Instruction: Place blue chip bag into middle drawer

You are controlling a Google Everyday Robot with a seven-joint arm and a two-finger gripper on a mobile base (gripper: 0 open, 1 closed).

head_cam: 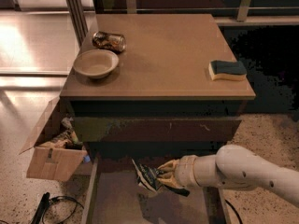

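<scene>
Middle drawer (117, 205) floor free toward front; gripper (164, 174) tight on blue chip bag (145, 176) nr back edge

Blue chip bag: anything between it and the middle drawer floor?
Nothing visible. The gripper holds the blue chip bag over the open middle drawer, with only bare drawer floor showing below it. The bowl, can and sponge sit up on the tabletop, out of the path.
</scene>
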